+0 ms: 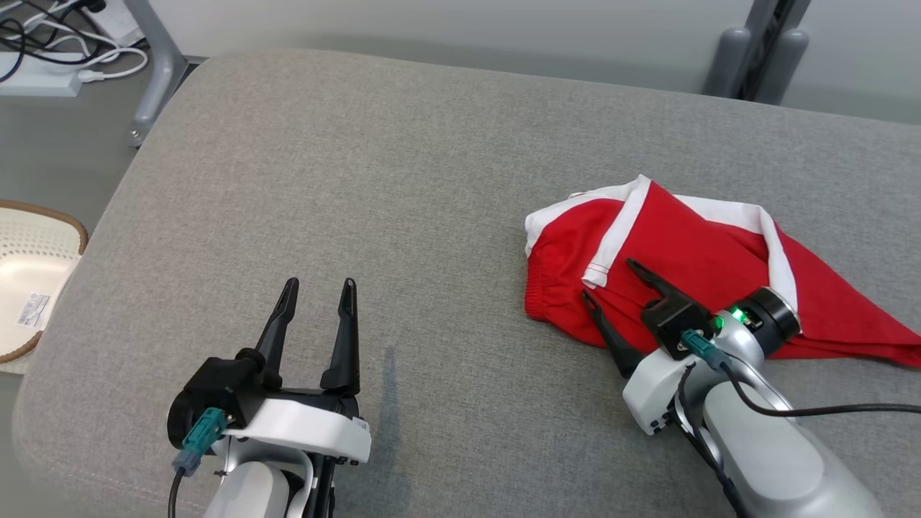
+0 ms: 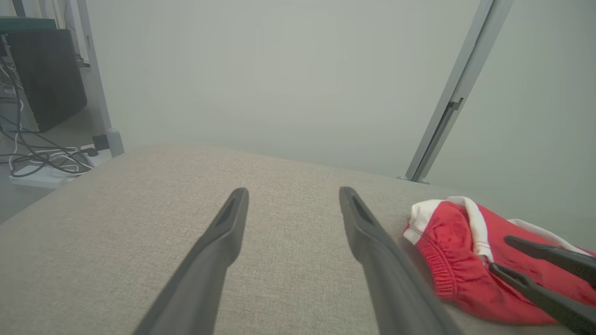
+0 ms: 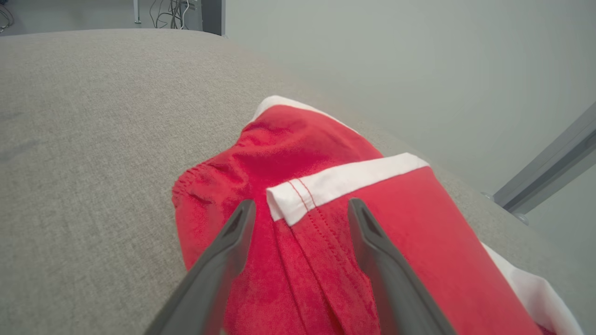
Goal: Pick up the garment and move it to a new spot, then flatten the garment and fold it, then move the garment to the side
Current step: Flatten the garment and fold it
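The garment (image 1: 691, 266) is a pair of red shorts with white trim, lying rumpled on the right half of a grey cushioned surface (image 1: 360, 180). My right gripper (image 1: 609, 280) hovers open over its near left part, fingers either side of a folded white hem (image 3: 326, 186); the fingers hold no cloth. The garment (image 3: 335, 242) spreads under those fingers in the right wrist view. My left gripper (image 1: 318, 284) stands open over bare fabric at the lower left, well clear of the shorts. From the left wrist, the garment (image 2: 456, 251) shows at the right, with the right gripper (image 2: 499, 253) over it.
A pale perforated basket (image 1: 29, 280) sits on the floor beyond the surface's left edge. Cables and a power strip (image 1: 43, 72) lie at the far left by a grey metal leg (image 1: 155, 72). Grey posts (image 1: 755, 50) stand behind the far edge.
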Tool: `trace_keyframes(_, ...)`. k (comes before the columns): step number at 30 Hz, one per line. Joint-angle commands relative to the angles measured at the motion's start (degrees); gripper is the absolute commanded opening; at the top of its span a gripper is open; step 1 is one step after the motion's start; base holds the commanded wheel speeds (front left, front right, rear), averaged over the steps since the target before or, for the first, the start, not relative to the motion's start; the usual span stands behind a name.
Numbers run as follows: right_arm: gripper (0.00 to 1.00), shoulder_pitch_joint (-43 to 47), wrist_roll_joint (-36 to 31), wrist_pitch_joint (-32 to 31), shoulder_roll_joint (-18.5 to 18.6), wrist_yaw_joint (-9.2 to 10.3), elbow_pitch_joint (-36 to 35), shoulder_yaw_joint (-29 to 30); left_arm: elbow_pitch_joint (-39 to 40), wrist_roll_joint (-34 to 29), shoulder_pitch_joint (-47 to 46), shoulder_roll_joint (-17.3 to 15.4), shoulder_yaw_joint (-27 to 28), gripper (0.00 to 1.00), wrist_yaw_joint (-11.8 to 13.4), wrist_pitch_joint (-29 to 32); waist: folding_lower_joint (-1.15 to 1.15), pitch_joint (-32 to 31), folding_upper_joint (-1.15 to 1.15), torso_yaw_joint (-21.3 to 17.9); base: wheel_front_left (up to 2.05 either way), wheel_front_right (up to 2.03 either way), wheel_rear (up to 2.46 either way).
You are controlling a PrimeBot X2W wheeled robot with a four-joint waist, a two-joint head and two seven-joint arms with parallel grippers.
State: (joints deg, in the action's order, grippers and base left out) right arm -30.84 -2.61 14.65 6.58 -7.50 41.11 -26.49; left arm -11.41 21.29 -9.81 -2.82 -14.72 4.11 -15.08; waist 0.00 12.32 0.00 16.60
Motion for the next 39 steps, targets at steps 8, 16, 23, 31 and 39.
trace_keyframes(8,1.0,-2.25,-1.2,0.53,-0.05,0.01,2.72,1.62,0.28,0.68,-1.18,-0.2,-0.47,1.0,0.5,-0.08,0.0,1.03,0.0,1.56,0.0,0.0,0.0)
trace_keyframes(16,1.0,-3.09,-1.82,0.61,-0.7,0.01,4.87,3.25,0.17,0.47,-1.65,-0.2,-1.06,1.0,0.74,-0.08,0.0,1.84,0.0,2.28,0.0,0.0,0.0)
trace_keyframes(23,0.0,-3.12,-1.37,0.64,-1.08,0.01,4.1,4.32,-0.2,0.0,-1.91,-0.2,-0.75,1.0,0.62,-0.08,0.0,2.02,0.0,2.4,0.0,0.0,0.0)
trace_keyframes(31,0.0,-0.97,-0.24,0.63,-1.67,0.01,2.47,5.35,-0.66,-0.69,-1.01,-0.2,0.06,1.0,0.4,-0.08,0.0,0.2,0.0,0.18,0.0,0.0,0.0)
trace_keyframes(39,0.0,1.91,4.73,0.63,-2.3,0.01,-0.71,6.55,-0.77,-1.44,-0.02,-0.2,0.95,1.0,0.25,-0.08,0.0,-2.5,0.0,-3.37,0.0,0.0,0.0)
